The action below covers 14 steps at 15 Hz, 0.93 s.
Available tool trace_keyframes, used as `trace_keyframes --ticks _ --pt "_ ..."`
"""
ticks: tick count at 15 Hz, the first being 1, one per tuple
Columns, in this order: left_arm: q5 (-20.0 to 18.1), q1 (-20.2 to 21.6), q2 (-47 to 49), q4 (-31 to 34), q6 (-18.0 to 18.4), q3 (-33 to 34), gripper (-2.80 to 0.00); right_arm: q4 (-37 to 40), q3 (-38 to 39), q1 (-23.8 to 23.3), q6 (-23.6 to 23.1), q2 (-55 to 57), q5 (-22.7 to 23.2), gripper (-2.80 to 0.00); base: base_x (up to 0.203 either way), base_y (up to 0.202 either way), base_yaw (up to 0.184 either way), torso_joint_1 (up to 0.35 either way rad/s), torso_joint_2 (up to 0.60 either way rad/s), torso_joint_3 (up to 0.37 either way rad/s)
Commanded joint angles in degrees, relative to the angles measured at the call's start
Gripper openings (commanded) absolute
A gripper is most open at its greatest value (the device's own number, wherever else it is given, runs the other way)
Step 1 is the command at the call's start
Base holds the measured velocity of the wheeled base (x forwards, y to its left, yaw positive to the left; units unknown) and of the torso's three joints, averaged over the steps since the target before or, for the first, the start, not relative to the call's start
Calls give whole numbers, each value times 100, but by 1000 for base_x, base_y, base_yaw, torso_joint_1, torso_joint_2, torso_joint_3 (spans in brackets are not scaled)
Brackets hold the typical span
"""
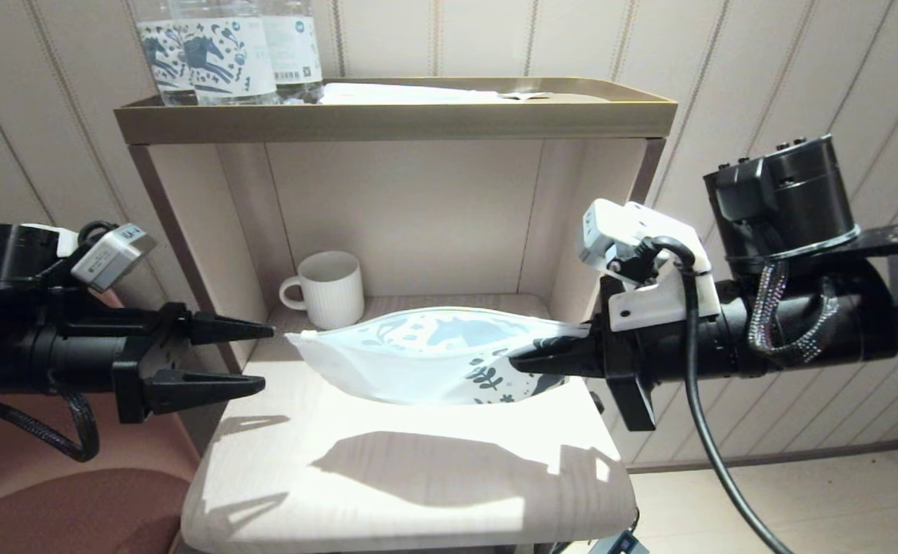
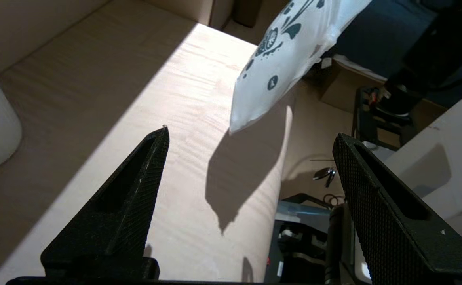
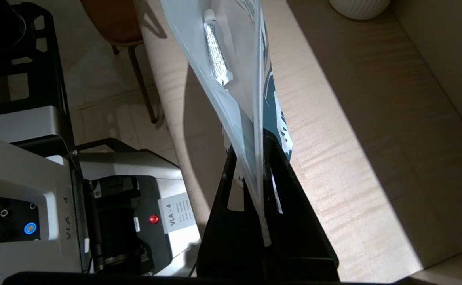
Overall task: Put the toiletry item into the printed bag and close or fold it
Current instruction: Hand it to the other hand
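Wooden shelf unit (image 1: 387,477), sunlit ledge. Right gripper (image 1: 529,358) clamped on printed bag (image 1: 425,354) at floral end, holding it aloft above ledge. Left gripper (image 1: 256,358) beside bag's far end, jaws wide apart, empty. White mug (image 1: 328,288) behind, in alcove. Toiletry item (image 3: 217,53) inside bag.

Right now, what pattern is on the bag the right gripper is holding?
The bag is white with a dark blue leaf and flower print, clearest in the head view, pinched by the right gripper.
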Motion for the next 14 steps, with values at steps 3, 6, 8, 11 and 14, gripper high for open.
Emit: trace_keyframes --ticks 3,6,8,11,14 --pt "-49 -194 190 9 21 -135 0 6 -44 51 -4 8 26 -280 0 0 0 0 0 0" --pt "-33 -548 224 7 21 -224 0 11 -152 192 35 46 26 -280 0 0 0 0 0 0" --pt "-23 -735 223 0 21 -273 0 15 -250 260 76 69 26 -280 0 0 0 0 0 0" --pt "-84 -815 214 -9 21 -307 0 24 -367 344 136 203 26 -280 0 0 0 0 0 0" --pt "-88 -980 199 -1 21 -289 0 24 -655 350 338 429 26 -280 0 0 0 0 0 0"
